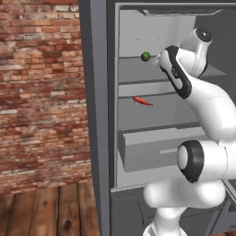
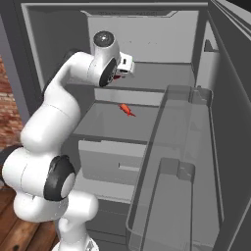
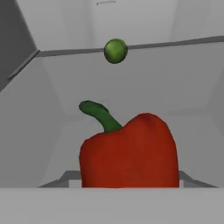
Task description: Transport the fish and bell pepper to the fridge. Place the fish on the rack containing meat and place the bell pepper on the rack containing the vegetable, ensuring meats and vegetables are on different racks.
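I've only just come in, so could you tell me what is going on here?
The robot arm has reached into the open fridge with the gripper at the top shelf. It is holding the red bell pepper, with the green vegetable ahead on that shelf. The red-orange meat lies on the shelf below.

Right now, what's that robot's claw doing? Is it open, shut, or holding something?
Gripper: closed on the bell pepper, holding it inside the fridge above the top shelf.
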Controlling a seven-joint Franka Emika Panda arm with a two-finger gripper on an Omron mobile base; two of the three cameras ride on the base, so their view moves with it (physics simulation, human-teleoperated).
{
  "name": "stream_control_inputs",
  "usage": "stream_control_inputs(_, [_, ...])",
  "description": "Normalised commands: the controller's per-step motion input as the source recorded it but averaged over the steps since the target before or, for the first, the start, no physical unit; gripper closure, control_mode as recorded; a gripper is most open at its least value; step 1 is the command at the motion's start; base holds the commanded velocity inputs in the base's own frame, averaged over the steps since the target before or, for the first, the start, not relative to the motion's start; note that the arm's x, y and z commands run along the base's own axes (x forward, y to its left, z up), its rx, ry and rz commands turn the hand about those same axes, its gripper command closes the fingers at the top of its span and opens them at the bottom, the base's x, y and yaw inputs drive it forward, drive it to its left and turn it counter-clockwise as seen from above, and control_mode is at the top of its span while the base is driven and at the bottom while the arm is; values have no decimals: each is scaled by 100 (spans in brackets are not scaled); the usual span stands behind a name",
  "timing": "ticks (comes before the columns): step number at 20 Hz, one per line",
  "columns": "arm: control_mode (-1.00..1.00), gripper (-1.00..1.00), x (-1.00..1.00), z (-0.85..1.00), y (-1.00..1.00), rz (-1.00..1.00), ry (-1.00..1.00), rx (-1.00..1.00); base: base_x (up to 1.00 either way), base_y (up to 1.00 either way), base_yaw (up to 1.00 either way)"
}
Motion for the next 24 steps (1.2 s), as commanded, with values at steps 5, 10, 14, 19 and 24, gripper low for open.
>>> stream_control_inputs(5, [-100, 100, 100, -20, -8, 0, 3, 0, 0, 0, 0])
stream_control_inputs(10, [-100, 100, 100, -25, 0, 0, 2, 0, 0, 0, 0])
stream_control_inputs(14, [-100, 100, 100, -23, 0, 0, 0, 0, 0, 0, 0])
stream_control_inputs(19, [-100, 100, 100, -14, -2, 0, 4, 0, 0, 0, 0])
stream_control_inputs(24, [-100, 100, 45, -9, -1, 0, 4, 0, 0, 0, 0])
